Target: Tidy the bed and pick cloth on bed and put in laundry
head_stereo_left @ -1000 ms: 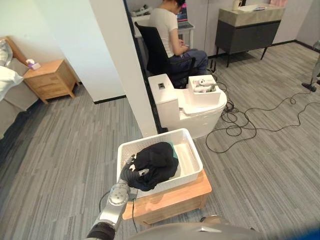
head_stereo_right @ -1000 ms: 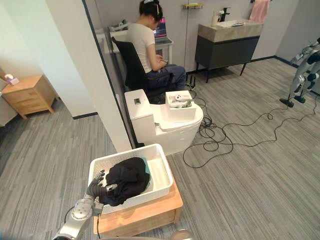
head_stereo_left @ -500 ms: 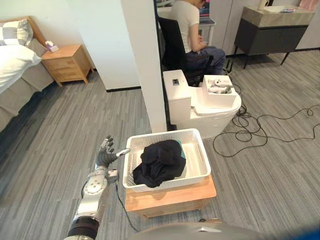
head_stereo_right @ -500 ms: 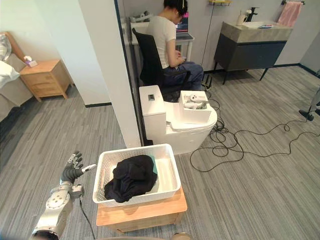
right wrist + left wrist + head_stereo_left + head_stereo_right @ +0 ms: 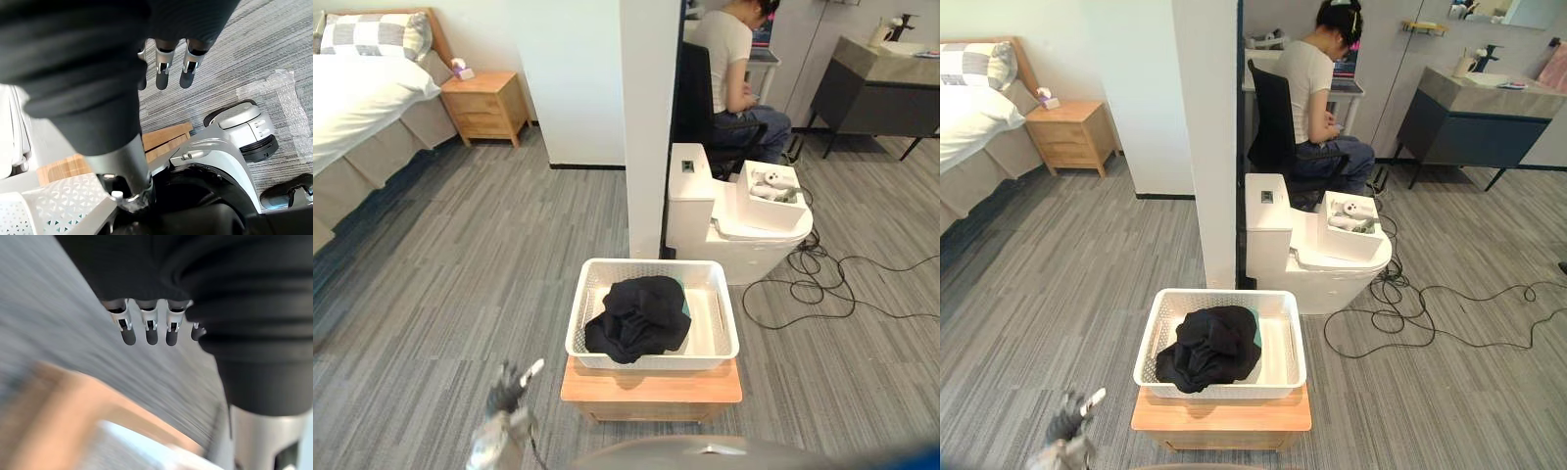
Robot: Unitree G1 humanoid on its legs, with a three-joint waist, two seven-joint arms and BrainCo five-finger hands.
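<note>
Black cloth (image 5: 639,318) lies heaped in the white basket (image 5: 652,363) on the bench (image 5: 651,384) — long axis near-left to far-right. Left hand (image 5: 509,380) is spread, empty; right hand (image 5: 165,68) has its fingers hanging straight.

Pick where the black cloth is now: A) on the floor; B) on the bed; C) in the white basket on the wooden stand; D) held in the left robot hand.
C: the black cloth lies heaped inside the white basket, and the left robot hand hangs empty beside the wooden stand.
</note>
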